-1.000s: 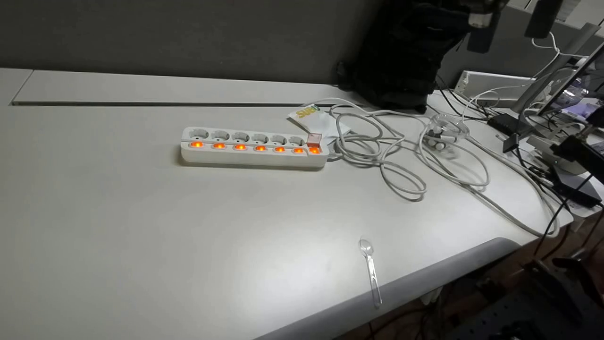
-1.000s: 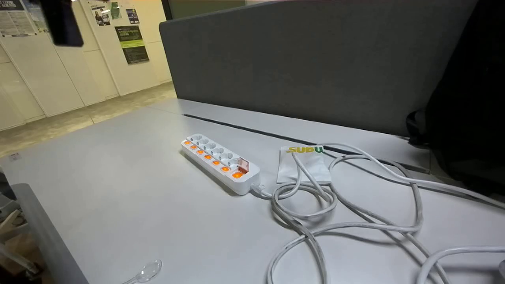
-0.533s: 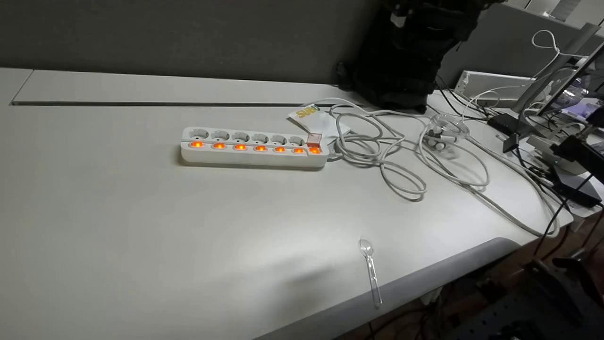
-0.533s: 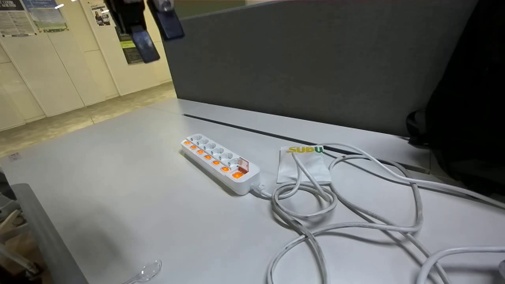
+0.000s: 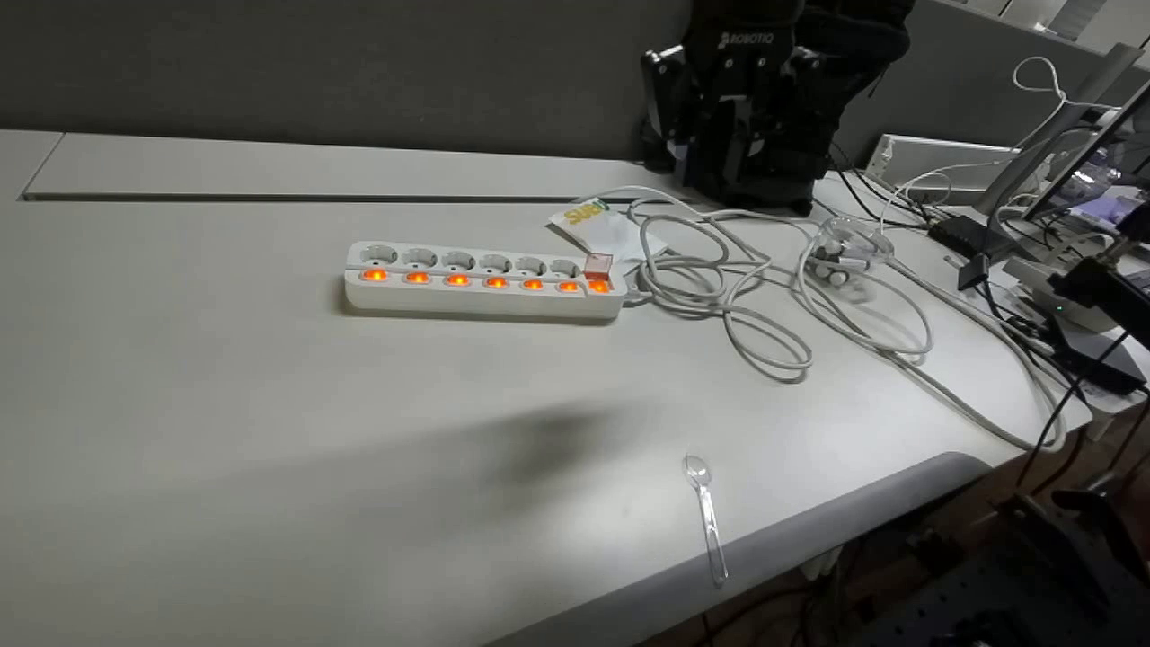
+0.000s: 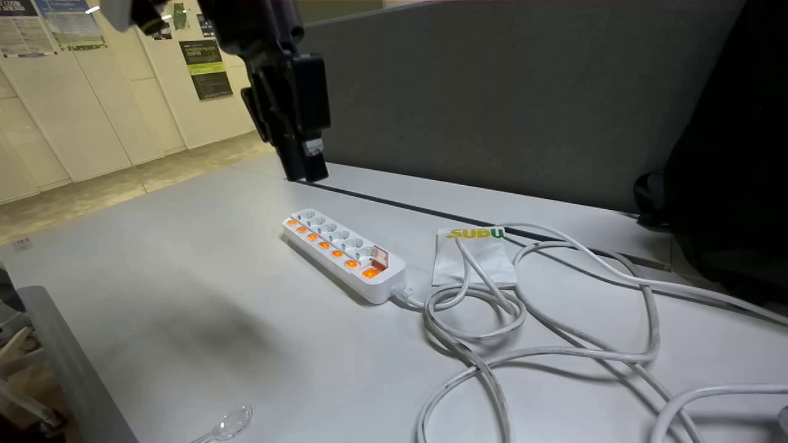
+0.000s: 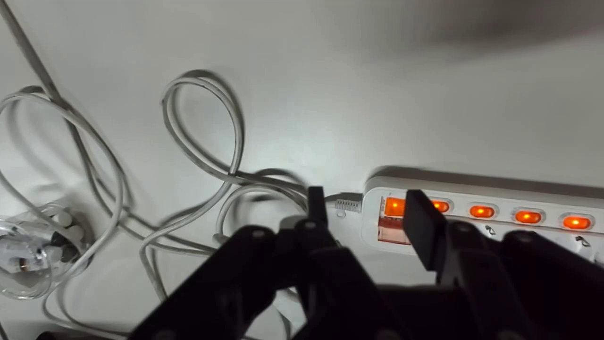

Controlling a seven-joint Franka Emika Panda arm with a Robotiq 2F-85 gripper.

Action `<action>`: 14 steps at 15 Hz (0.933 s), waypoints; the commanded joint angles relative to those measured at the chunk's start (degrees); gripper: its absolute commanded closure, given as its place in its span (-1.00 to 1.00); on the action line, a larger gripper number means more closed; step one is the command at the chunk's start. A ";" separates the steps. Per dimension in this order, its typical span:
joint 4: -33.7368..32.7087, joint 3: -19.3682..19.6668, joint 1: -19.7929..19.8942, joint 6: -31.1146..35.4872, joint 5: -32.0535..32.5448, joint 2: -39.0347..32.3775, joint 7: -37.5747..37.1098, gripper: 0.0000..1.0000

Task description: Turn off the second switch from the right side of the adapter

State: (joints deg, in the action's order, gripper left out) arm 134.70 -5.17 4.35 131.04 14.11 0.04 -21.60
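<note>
The adapter [image 5: 485, 301] is a long white power strip on the table, with a row of orange switches, all lit. The second switch from the right [image 5: 568, 288] glows in both exterior views; beside it, the end switch [image 6: 370, 272] has a raised clear red cover. My gripper [image 5: 710, 162] hovers above the table in front of the backpack, apart from the strip. In the wrist view the gripper [image 7: 367, 200] stands partly open with nothing between its fingers. One finger [image 7: 422, 231] partly hides the second switch [image 7: 442, 206].
White cables [image 5: 692, 270] lie coiled beyond the strip's cord end, over a white SUBWAY napkin [image 6: 474, 258]. A clear cup [image 5: 849, 247] lies among them. A clear spoon [image 5: 705, 512] rests near the front edge. Behind stand a grey partition [image 5: 314, 81] and a black backpack [image 6: 726, 184].
My gripper has come down from the top of both exterior views, lower over the table. Its fingers have drawn closer together. The strip, switches and spoon have not moved.
</note>
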 commanded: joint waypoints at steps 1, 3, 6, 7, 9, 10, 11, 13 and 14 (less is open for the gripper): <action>-5.50 2.45 -1.98 0.90 -1.45 -7.13 -2.37 0.63; -6.88 3.59 -2.69 2.08 -2.60 -9.89 -2.62 0.91; -8.30 5.26 -4.05 5.32 -3.48 -13.30 -4.81 1.00; -8.77 5.78 -4.66 6.60 -3.56 -14.47 -5.94 1.00; -9.68 6.51 -5.85 8.73 -4.39 -16.46 -7.47 1.00; -10.21 6.66 -6.45 9.42 -5.31 -17.38 -7.70 1.00; -10.81 6.82 -7.20 9.74 -5.89 -18.28 -8.04 1.00; -11.79 6.77 -8.16 9.81 -7.88 -19.67 -7.88 1.00; -12.15 6.70 -8.45 9.37 -8.96 -20.13 -7.30 1.00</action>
State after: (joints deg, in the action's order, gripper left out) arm 125.13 0.79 -2.32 141.13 7.45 -18.01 -27.34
